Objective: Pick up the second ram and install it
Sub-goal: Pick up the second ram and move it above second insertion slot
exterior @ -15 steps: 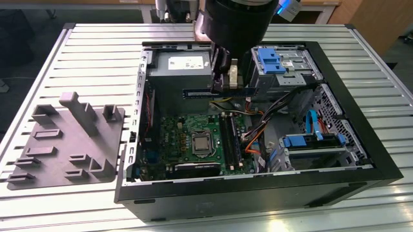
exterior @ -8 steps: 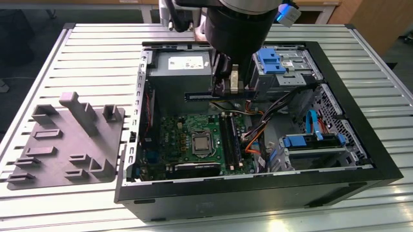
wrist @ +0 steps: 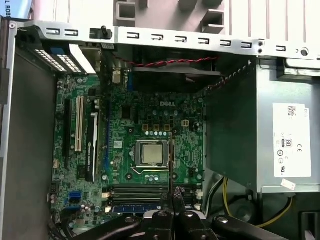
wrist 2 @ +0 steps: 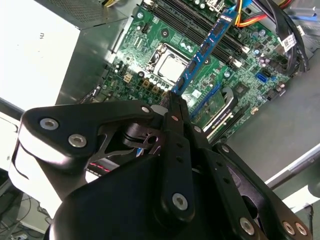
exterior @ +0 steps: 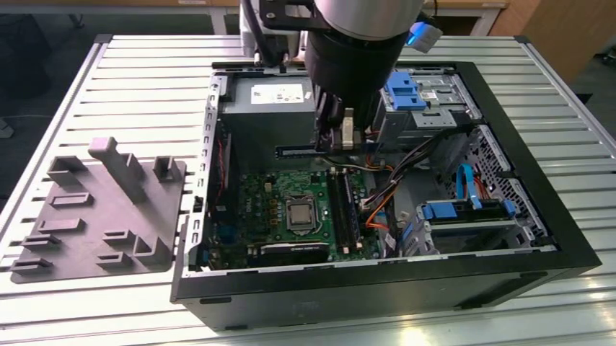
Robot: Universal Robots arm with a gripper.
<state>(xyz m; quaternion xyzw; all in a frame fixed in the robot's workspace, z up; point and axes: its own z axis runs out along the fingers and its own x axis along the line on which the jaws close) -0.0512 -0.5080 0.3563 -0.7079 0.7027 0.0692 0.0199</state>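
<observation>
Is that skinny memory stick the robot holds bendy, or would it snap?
Probably stiff: the memory stick juts straight out from the gripper, held near its middle, without sagging. Likely light, since it is a thin flat board. Possibly fragile too: small chips sit bare along its face.

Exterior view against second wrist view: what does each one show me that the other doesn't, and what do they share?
Exterior view: the gray fixture on the slatted table, beside the open computer case. Second wrist view: the small chips along the second ram, close up past the claw. Shared: the claw gripping that ram above the green motherboard and its processor socket.
</observation>
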